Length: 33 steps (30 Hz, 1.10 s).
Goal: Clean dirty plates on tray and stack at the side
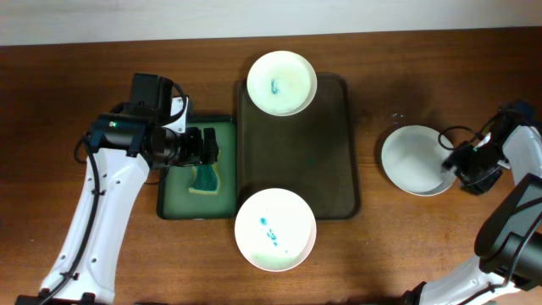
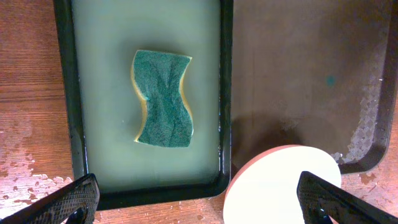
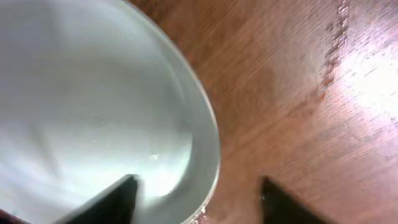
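Plates with teal smears sit at both ends of a dark brown tray (image 1: pixel 296 161) in the middle of a wooden table (image 1: pixel 68 68). One dirty plate (image 1: pixel 282 82) lies at the tray's far end, away from the arm bases, with a single teal blotch near its centre. A second dirty plate (image 1: pixel 275 230) lies at the tray's near end, overhanging the near rim, with several teal spots. A third white plate (image 1: pixel 415 159), with no stains visible, rests on the table well apart from the tray, on the right arm's side.

Just beside the tray on the left arm's side is a shallow green basin (image 1: pixel 174 199) of cloudy liquid. A sponge (image 1: pixel 204 176) with a dark green scouring face lies flat in it.

The left gripper (image 1: pixel 207 146) hovers over the basin beside the tray. In the left wrist view its dark fingers (image 2: pixel 74 199) are spread wide and hold nothing, above the sponge (image 2: pixel 163 99).

The right gripper (image 1: pixel 457 165) is at the edge of the third plate farthest from the tray. In the right wrist view its fingers (image 3: pixel 106 199) stand apart, one over the plate's inside and one over the bare table, with the rim between them and not clamped.
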Each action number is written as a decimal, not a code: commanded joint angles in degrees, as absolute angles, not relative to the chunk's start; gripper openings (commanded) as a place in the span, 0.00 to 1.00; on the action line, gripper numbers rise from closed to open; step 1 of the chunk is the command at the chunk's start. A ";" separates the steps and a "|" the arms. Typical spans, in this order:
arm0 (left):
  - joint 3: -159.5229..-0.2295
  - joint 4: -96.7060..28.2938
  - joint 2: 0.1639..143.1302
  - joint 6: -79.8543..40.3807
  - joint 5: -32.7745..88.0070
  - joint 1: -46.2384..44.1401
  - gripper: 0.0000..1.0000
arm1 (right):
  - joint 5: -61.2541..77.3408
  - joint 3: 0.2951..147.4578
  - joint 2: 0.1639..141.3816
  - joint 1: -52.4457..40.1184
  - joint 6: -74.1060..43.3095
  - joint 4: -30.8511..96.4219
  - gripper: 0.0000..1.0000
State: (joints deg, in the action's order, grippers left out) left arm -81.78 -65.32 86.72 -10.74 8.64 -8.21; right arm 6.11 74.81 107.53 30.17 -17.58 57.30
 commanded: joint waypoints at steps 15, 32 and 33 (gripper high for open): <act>-82.39 -65.25 86.28 -10.83 9.21 -7.97 1.00 | 10.50 53.60 93.12 -32.10 0.75 42.15 0.44; -82.39 -65.21 86.28 -10.83 9.19 -7.97 1.00 | 7.22 58.85 99.24 -15.27 -20.08 29.08 0.04; -82.39 -64.77 86.46 -10.83 8.47 -7.97 0.99 | 7.33 58.85 99.04 -13.17 -24.62 30.11 0.04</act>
